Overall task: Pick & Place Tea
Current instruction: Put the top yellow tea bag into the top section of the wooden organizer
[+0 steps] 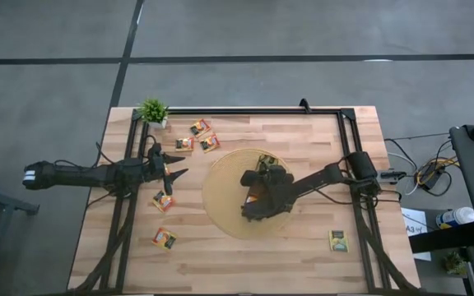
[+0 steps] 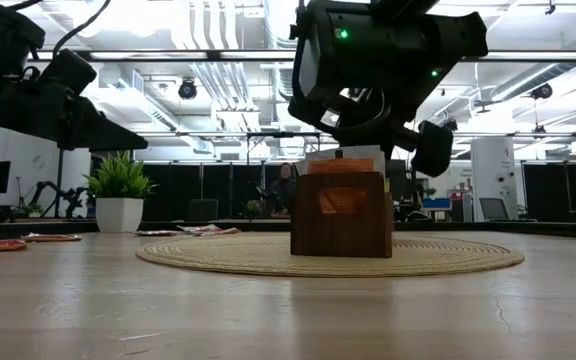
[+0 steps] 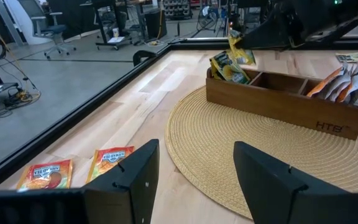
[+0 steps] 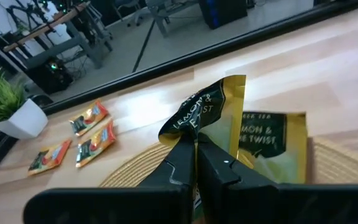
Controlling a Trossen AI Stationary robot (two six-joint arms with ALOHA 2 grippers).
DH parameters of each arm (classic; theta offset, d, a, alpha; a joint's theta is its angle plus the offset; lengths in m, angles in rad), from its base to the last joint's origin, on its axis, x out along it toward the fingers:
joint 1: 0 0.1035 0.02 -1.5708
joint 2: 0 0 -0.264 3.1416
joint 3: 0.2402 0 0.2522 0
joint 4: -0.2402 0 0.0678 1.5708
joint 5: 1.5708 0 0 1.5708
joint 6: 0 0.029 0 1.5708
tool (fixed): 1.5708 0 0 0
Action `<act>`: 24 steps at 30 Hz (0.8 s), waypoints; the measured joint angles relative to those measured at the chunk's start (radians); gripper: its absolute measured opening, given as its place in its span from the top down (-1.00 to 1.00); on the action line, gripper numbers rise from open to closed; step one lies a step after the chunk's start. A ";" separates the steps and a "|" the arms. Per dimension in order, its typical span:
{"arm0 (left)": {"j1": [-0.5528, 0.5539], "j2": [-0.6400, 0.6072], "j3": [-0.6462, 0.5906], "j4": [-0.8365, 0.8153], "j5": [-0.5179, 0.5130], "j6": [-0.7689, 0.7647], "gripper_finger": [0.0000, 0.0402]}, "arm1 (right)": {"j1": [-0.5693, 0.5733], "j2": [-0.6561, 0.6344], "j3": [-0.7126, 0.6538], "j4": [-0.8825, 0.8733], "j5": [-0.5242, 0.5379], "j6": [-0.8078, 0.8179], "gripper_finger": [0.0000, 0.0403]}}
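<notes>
Worktop [image 1: 303, 247] of pale wood, carrying a round woven mat [image 1: 220, 197] at centre. On the mat, a long wooden box [image 3: 278, 93] split into compartments, some already stocked with sachets. Right gripper [image 4: 194, 155] over the box end, clamped shut on a dark green-and-yellow sachet [image 4: 219, 118], pinched at its lower edge, upper part creased and folded over. Left gripper [image 3: 194, 174] beside the mat, half open, holding nothing, above loose orange sachets [image 3: 79, 171]. Further sachets scattered: a group near the potted plant [image 1: 153, 110], one dark sachet [image 1: 338, 240] alone on the right side of the worktop. Judged light, thin and limp, crumpling readily; foil likely slippery. Best taken by an edge, firm pinch.
</notes>
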 joint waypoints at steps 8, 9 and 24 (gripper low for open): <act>0.000 0.000 0.000 0.000 0.000 0.000 -0.01 | -0.003 -0.006 -0.003 -0.088 -0.036 -0.009 0.95; 0.000 0.000 0.000 0.000 0.000 0.000 -0.01 | -0.005 -0.009 -0.005 -0.097 -0.050 -0.009 0.94; 0.000 0.000 0.000 0.000 0.000 0.000 -0.01 | -0.021 -0.019 -0.012 -0.115 -0.061 -0.015 0.36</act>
